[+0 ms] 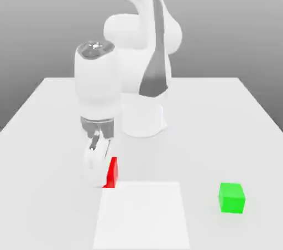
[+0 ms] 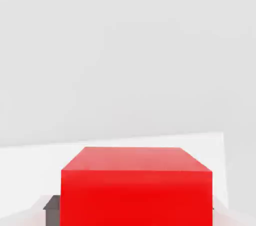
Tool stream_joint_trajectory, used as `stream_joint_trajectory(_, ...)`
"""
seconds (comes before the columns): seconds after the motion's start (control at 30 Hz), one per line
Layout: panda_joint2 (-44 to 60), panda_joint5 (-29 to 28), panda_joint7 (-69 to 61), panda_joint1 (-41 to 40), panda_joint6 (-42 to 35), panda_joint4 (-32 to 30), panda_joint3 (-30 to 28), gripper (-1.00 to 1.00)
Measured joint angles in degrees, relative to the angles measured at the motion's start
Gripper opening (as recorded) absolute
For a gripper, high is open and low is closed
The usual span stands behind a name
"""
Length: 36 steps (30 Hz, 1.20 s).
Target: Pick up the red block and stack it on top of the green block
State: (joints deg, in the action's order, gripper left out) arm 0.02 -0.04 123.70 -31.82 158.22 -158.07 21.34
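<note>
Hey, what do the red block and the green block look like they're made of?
Red block: flat, even color, no gloss or grain, so possibly matte painted wood or plastic; the render leaves it open. Green block: same plain matte faces and crisp edges, likely the same material in another color.

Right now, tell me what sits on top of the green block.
Nothing: the green block has a bare top. The red block is apart, at the gripper, partly covered by a finger.
</note>
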Motion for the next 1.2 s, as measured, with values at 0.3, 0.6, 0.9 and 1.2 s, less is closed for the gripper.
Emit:
stream_joint_trajectory(0.3, -0.59, 0.85, -9.01, 2.68, -2.85, 2.44, 16.46, -1.00)
stream_joint_trajectory(0.6, 0.04, 0.01, -19.27, 42.81, -6.68, 6.74, 13.06, -1.00)
stream_joint_trajectory(0.9, 9.86, -6.88, -15.30, 48.25, 2.02, 7.54, -7.33, -1.00)
stream_joint_trajectory(1.2, 10.43, -7.15, -15.13, 48.02, 2.22, 7.84, -8.28, 1.00)
